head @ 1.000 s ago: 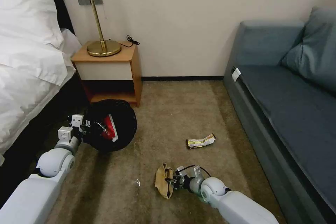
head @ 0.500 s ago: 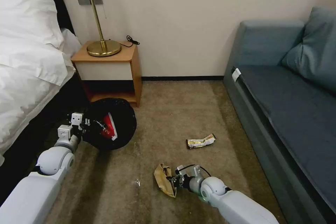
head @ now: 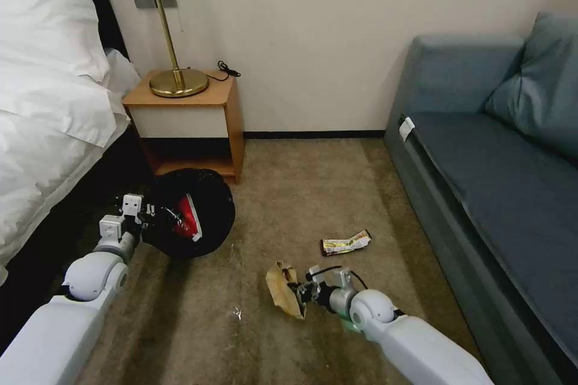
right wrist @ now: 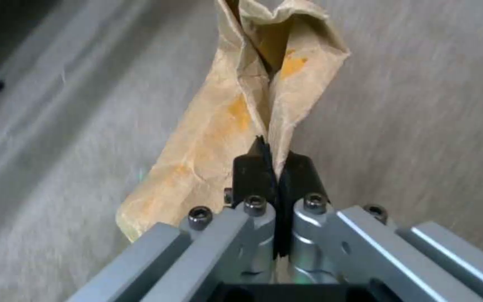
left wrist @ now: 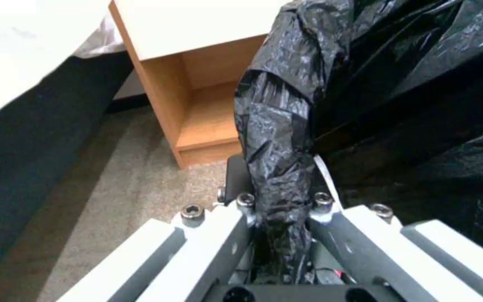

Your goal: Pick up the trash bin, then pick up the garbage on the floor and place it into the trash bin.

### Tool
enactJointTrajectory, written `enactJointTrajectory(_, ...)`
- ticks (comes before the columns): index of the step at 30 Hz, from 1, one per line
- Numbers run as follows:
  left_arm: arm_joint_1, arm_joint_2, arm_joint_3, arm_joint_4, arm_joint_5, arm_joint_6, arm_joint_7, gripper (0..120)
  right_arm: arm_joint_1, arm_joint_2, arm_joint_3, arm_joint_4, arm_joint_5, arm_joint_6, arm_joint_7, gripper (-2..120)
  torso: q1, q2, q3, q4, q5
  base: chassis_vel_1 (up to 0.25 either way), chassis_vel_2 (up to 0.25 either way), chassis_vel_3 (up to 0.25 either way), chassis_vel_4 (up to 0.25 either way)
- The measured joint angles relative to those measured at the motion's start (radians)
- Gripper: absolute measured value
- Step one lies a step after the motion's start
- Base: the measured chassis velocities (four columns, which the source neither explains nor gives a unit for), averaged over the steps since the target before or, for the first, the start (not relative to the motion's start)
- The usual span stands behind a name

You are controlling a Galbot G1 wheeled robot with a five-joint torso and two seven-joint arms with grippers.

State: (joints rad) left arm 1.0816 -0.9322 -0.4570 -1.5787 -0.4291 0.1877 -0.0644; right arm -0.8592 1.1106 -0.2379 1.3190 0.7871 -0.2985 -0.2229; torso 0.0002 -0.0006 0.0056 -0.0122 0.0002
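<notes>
Left gripper (head: 158, 216) is clamped on the rim of the bin (head: 201, 234), which hangs tilted over the carpet (head: 301, 192) in front of the nightstand (head: 186, 114); from the head camera you look straight into its mouth, black liner all round, and the red-and-white carton (head: 185, 221) sits inside. The left wrist camera gives what the head cannot: the crinkled, glossy liner (left wrist: 278, 138) bunched into a rope and pinched tight between the closed fingers (left wrist: 236, 184), with the nightstand's open wooden shelf just behind. Over to the right gripper (head: 303, 296), low over the carpet, closed on the brown scrap (head: 282, 290). Its wrist camera shows the black pads (right wrist: 253, 174) squeezed together on a fold of the scrap (right wrist: 236, 121), soft creased paper with yellow-orange stains, opening into a pouch shape at the far end. The foil wrapper (head: 345, 243), shiny and crumpled, lies flat on the carpet beyond the scrap, near the blue sofa (head: 494, 180).
</notes>
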Motion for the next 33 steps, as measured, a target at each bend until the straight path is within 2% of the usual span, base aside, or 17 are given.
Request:
enactJointTrajectory(8, -0.016, -0.030, 0.015, 0.014, -0.001, 0.000, 0.000, 1, 0.052, -0.012, 0.109, 0.084, 0.038, -0.010, -0.012, 0, 0.000, 0.000, 0.000, -0.0001, -0.0001, 0.000, 0.000, 0.000, 0.000)
enactJointTrajectory(17, -0.046, -0.056, 0.043, 0.019, -0.035, 0.005, -0.008, 1, 0.153, 0.025, 0.175, 0.159, 0.122, -0.046, -0.009, 0, 0.000, 0.000, 0.000, 0.0000, -0.0001, 0.000, 0.000, 0.000, 0.000)
enactJointTrajectory(23, -0.071, -0.077, 0.060, 0.034, -0.072, 0.008, -0.014, 1, 0.198, 0.089, 0.167, 0.213, 0.161, -0.073, 0.006, 0, 0.000, 0.000, 0.000, 0.0001, -0.0002, 0.000, 0.000, 0.000, 0.000)
enactJointTrajectory(26, -0.091, -0.100, 0.075, 0.038, -0.101, 0.011, -0.026, 1, 0.224, 0.145, 0.132, 0.244, 0.190, -0.089, 0.023, 0, 0.000, 0.000, 0.000, 0.0002, -0.0003, 0.000, 0.000, 0.000, 0.000)
enactJointTrajectory(33, -0.097, -0.118, 0.086, 0.028, -0.124, 0.011, -0.041, 1, 0.241, 0.201, 0.087, 0.215, 0.188, -0.085, 0.027, 0, 0.000, 0.000, 0.000, 0.0001, -0.0003, 0.000, 0.000, 0.000, 0.000)
